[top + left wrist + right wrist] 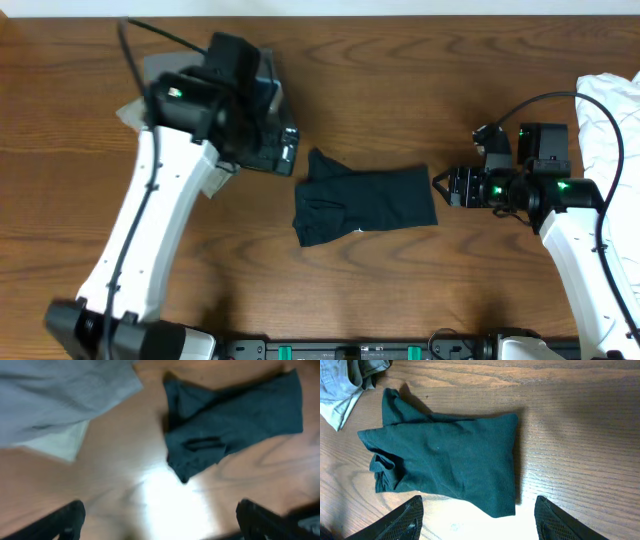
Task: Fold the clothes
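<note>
The clothes, a black T-shirt [365,205], lie folded into a rough rectangle at the table's middle, with a bunched end at the left. In the right wrist view the T-shirt [445,455] lies just ahead of my right gripper [477,521], which is open with nothing between its fingers. My right gripper [442,187] hovers off the shirt's right edge. My left gripper [280,150] hangs up-left of the shirt and is wide open. In the left wrist view the T-shirt [235,420] lies ahead and to the right of my left gripper [160,522], clear of it.
Grey and pale cloths lie at the upper left, mostly hidden under my left arm. They show as grey cloth over pale cloth in both wrist views. A white cloth [610,100] sits at the right edge.
</note>
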### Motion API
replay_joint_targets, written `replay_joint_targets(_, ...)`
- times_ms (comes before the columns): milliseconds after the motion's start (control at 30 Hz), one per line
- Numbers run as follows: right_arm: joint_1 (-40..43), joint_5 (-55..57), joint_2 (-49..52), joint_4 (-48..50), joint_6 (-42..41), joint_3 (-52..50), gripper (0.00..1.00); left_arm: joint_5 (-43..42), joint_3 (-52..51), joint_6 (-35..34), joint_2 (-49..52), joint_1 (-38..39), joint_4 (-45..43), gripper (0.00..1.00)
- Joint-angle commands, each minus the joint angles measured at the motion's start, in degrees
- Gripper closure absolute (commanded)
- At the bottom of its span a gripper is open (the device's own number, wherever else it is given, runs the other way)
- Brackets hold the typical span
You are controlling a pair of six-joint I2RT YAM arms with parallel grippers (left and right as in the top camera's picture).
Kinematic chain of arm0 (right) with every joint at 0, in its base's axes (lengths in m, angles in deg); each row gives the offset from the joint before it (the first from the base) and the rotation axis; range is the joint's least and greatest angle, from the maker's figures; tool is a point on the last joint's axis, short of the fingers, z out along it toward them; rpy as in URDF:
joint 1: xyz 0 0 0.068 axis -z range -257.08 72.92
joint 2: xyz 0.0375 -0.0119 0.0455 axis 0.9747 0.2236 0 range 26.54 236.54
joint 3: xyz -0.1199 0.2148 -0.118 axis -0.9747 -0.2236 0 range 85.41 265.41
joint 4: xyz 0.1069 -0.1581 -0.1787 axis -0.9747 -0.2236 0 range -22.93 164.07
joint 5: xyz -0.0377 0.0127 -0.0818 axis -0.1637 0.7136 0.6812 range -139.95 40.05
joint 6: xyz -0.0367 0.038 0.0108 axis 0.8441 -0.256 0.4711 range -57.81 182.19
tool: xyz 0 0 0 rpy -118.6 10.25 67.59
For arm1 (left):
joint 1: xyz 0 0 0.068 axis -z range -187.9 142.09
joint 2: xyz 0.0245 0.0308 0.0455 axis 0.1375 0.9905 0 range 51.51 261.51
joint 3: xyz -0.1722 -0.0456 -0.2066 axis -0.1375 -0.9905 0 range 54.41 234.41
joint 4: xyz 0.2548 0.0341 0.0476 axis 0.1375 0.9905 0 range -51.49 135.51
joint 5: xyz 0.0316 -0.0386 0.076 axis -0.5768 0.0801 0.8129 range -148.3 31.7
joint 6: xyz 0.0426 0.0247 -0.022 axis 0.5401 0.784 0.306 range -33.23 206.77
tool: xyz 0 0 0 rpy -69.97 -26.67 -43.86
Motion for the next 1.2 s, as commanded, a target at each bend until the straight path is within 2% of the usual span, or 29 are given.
replay_joint_targets(0,0.0,0.2,-0.3,0.0,1.1,0.7,0.31,-8.9,-11.1,-1.1,1.7,0.1,-5.4,0.02)
replay_joint_targets(167,0.0,0.2,-0.3,0.2,1.1,0.7,0.31,-13.8,-23.9,-3.5,2.1,0.1,-18.3,0.02)
replay_joint_targets(333,0.0,0.2,-0.3,0.5,1.1,0.7,0.31,-18.5,-31.4,-5.3,2.2,0.1,-28.7,0.02)
replay_joint_targets(533,0.0,0.2,-0.3,1.3,1.1,0.7,0.31,-24.3,-37.4,-6.8,3.5,0.1,-36.7,0.02)
replay_joint_targets(700,0.0,0.2,-0.3,3.4,0.4,0.7,0.31,-26.0,-38.1,-7.3,7.5,0.1,-38.4,0.02)
replay_joint_targets(867,-0.4,0.2,0.8,4.7,0.4,0.6,0.36,-31.9,-38.1,-9.3,12.1,0.1,-42.8,0.02)
replay_joint_targets(900,-0.7,0.2,1.4,5.2,0.4,0.4,0.39,-31.9,-38.1,-10.3,12.7,0.1,-43.3,0.02)
replay_joint_targets(1000,-1.8,0.2,3.8,8.2,-0.1,-0.9,0.55,-31.9,-38.1,-11.2,13.5,0.0,-44.0,0.02)
replay_joint_targets(1100,-3.2,0.1,7.4,11.9,-1.2,-1.9,0.82,-32.0,-38.1,-12.7,13.5,0.1,-44.7,0.02)
replay_joint_targets(1167,-4.4,0.1,10.8,14.7,-1.1,-1.9,0.93,-32.0,-38.1,-14.4,13.5,0.1,-45.3,0.16)
